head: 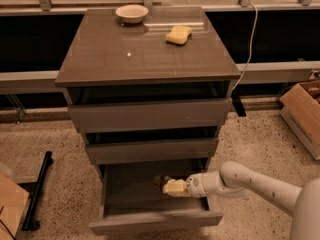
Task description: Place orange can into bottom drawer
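The bottom drawer [134,198] of the grey-brown cabinet is pulled out, its flat front [155,223] towards me. My white arm reaches in from the right. The gripper [167,185] is inside the drawer, right of its middle, and is shut on the orange can [176,188]. The can lies on its side in the fingers, low over the drawer floor. I cannot tell whether it touches the floor. The dark fingertips [160,180] show just left of the can.
The two upper drawers [150,115] stick out a little above. On the cabinet top [125,54] sit a pale bowl [132,13] and a yellow sponge [179,34]. A cardboard box [302,111] stands at right, a black stand [37,191] and cardboard [9,206] at left.
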`<state>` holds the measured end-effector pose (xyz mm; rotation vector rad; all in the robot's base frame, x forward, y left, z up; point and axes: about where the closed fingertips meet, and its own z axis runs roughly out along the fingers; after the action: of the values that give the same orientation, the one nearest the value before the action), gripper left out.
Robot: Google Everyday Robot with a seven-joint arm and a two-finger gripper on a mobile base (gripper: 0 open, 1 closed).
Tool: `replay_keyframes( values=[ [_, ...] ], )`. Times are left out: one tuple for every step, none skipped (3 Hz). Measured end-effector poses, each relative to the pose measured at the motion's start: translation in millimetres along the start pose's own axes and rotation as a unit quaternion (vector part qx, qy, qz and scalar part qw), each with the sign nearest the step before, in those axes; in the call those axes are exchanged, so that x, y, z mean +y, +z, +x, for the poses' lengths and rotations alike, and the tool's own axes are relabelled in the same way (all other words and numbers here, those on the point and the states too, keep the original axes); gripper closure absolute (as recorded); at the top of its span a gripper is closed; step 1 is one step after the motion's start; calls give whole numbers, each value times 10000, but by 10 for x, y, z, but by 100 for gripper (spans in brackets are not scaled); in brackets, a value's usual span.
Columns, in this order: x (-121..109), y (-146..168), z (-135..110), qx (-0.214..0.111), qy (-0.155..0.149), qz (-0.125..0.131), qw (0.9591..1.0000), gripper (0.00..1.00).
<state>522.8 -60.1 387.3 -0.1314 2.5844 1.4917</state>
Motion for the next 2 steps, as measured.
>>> replay_keyframes(
  values=[
    [7,16,-38,-34,14,11,10000,100],
    [-127,162,-48,-35,140,2,9999,100]
  ],
)
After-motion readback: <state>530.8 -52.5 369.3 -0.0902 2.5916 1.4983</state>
